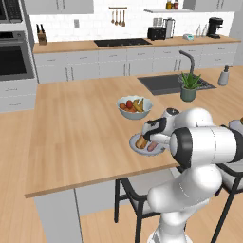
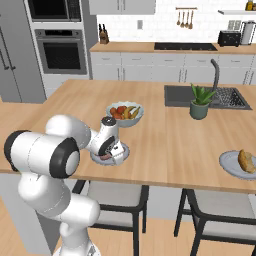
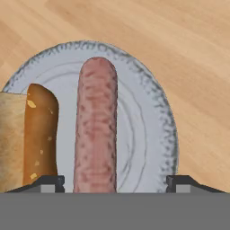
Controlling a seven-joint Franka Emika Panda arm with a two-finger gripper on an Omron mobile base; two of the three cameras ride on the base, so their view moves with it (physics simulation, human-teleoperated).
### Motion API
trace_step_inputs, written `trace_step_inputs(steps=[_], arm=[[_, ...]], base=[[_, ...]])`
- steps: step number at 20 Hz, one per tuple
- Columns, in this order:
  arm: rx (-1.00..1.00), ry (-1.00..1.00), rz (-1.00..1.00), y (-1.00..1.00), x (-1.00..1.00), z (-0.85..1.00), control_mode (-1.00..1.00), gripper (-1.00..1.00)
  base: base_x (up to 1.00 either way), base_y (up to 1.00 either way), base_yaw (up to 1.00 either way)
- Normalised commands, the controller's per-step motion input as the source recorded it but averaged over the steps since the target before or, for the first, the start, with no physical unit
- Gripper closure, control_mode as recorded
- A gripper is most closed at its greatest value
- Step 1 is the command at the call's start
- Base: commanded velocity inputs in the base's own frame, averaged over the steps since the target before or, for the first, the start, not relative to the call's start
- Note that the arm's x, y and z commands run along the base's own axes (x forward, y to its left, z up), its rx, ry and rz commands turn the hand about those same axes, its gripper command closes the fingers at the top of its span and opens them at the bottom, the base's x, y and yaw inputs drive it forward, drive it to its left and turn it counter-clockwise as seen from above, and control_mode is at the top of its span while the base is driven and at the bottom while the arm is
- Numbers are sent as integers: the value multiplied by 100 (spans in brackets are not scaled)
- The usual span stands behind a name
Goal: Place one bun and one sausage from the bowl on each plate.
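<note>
- Your two-finger gripper (image 3: 114,182) hangs low over the near flat round light-grey plate (image 3: 152,103), jaws spread wide and released; the pink sausage (image 3: 95,126) lies between the tips, the brown bun (image 3: 31,134) beside it
- You see the second light-grey plate (image 2: 227,162) well right of that plate, holding a bun (image 2: 246,161)

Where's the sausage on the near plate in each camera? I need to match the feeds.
Left base view: sausage on the near plate, lower centre-right, under the pincer.
Right base view: lower centre-left, mostly hidden by the hand.
Hand view: upright at centre, bun left.
Shared landmark: fruit bowl just beyond.
</note>
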Motion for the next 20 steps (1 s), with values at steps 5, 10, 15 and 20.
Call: trace_step_inputs(steps=[5,10,15,20], arm=[[2,0,0,-4,-45,99,-100,-100],[0,0,0,0,-82,96,-100,-100],[0,2,0,9,-98,56,-100,-100],[-9,13,4,41,-58,-45,-100,-100]], base=[[0,0,0],[0,0,0],[0,0,0],[0,0,0]])
